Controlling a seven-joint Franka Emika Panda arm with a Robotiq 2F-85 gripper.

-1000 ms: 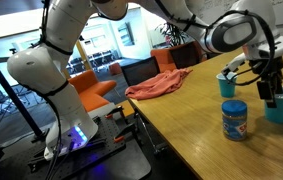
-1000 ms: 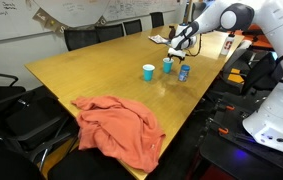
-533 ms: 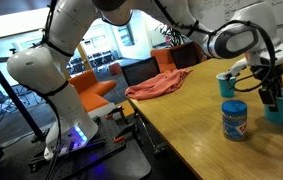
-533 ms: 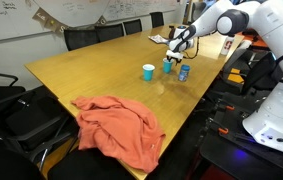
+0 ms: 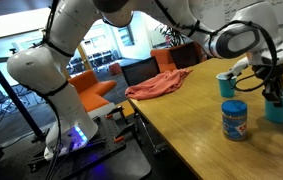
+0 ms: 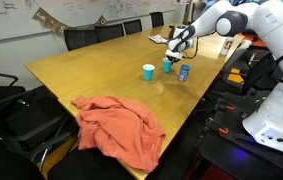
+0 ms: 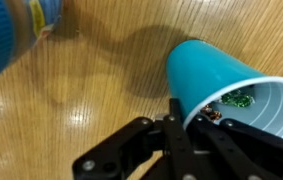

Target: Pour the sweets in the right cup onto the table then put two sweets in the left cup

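The right cup [image 7: 216,80], teal with a pale rim, stands upright on the wooden table [image 7: 81,95]. Sweets [image 7: 239,98] with shiny glints lie inside it. My gripper [image 7: 186,128] has come down on the cup's near rim, one finger inside and one outside, pinching the wall. In both exterior views the gripper [image 5: 274,96] [image 6: 171,57] sits at the top of this cup [image 5: 281,106] [image 6: 167,67]. The left cup [image 5: 226,84] [image 6: 148,71], also teal, stands apart from it, untouched.
A blue lidded jar with a label [image 5: 234,120] [image 6: 184,72] [image 7: 16,30] stands close beside the right cup. A red cloth [image 5: 156,84] [image 6: 121,125] lies at a corner of the table. Chairs line the table's edges.
The jaws have gone from wide open to pinched together on the right cup's rim. The arm has barely shifted; cups and jar stay in place.
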